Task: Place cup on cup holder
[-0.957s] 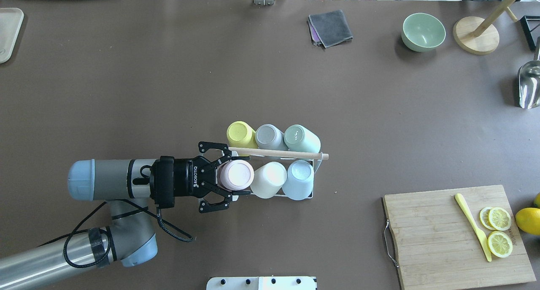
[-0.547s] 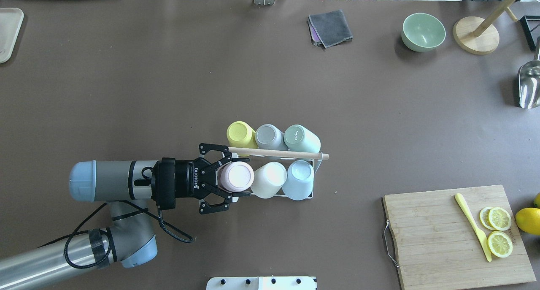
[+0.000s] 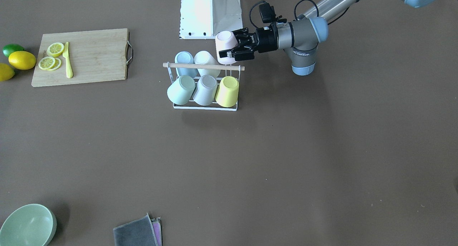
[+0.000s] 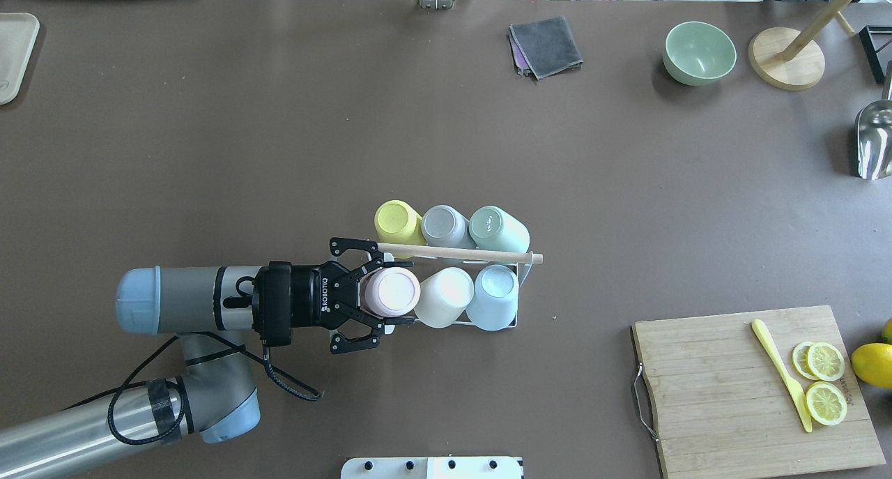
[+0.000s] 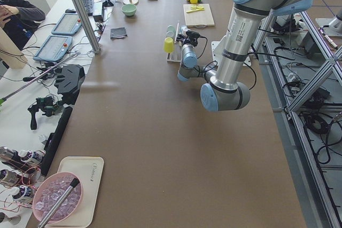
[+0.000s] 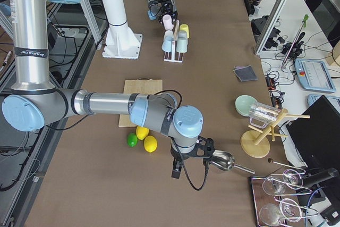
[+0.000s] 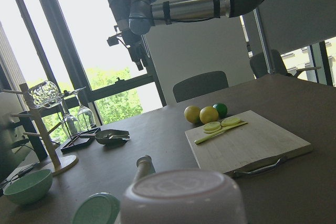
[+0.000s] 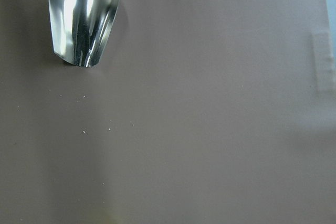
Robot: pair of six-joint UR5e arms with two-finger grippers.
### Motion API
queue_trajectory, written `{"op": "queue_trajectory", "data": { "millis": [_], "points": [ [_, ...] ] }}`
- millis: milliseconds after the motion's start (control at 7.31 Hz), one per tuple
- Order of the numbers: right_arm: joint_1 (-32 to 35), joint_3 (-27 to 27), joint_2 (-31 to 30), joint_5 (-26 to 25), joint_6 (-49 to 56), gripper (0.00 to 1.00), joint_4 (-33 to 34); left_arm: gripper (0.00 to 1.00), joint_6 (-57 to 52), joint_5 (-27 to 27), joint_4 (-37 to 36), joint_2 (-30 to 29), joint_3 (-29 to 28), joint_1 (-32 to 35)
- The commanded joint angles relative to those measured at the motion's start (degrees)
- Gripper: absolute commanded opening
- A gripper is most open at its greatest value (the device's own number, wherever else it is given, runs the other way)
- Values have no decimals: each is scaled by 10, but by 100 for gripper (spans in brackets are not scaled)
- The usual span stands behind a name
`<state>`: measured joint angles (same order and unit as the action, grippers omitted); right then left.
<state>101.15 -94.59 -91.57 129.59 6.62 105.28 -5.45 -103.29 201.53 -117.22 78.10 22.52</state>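
- Grips the pale pink plastic cup [image 3: 225, 45], base up, in the left gripper [image 4: 382, 292], with jaws pressed against its sides.
- Stays still in the overhead frame compared with a second ago, keeping the cup in place, with no change in jaw spread.
- Holds the cup at the left end of the lower row of the small white wire rack with a light wooden rod handle [image 4: 460, 254], just left of frame centre and just beside the white cup [image 4: 444, 296].
- Rides higher than its neighbours in the front-facing view, so probably not yet down on its prong. Looks like the last stretch of lowering, with release still to come.
- Counts six cups, five racked and one held:
  - lower row: pink, white, light blue cup [image 4: 493, 294]
  - upper row: yellow cup [image 4: 397, 221], grey cup [image 4: 444, 226], mint green cup [image 4: 498, 229]
- Counts one rack.
- Counts elsewhere one wooden cutting board [image 4: 725, 395], one yellow knife [image 4: 780, 374], three lemon slices [image 4: 826, 360], two lemons [image 3: 22, 59], one lime [image 3: 12, 49], one green bowl [image 4: 699, 52], one folded grey cloth [image 4: 547, 45] and one metal scoop [image 4: 874, 141].
- Keeps the right gripper [image 6: 192, 159] open. Hangs low and central in the right side view, near the scoop.
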Motion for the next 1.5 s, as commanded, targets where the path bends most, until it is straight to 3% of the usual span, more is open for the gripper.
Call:
{"op": "queue_trajectory", "data": {
  "millis": [0,547,684,1368],
  "points": [
    [0,-2,-2,0,-1,100,-1,43,0,4,0,0,-5,-1],
    [5,-8,-10,3,0,100,-4,45,1,8,-2,-1,-10,-1],
    [12,-11,-12,13,1,100,-4,98,1,12,-2,-1,-10,-1],
    [35,-17,-38,28,2,100,-22,99,16,20,1,-5,-4,0]
  ]
}}
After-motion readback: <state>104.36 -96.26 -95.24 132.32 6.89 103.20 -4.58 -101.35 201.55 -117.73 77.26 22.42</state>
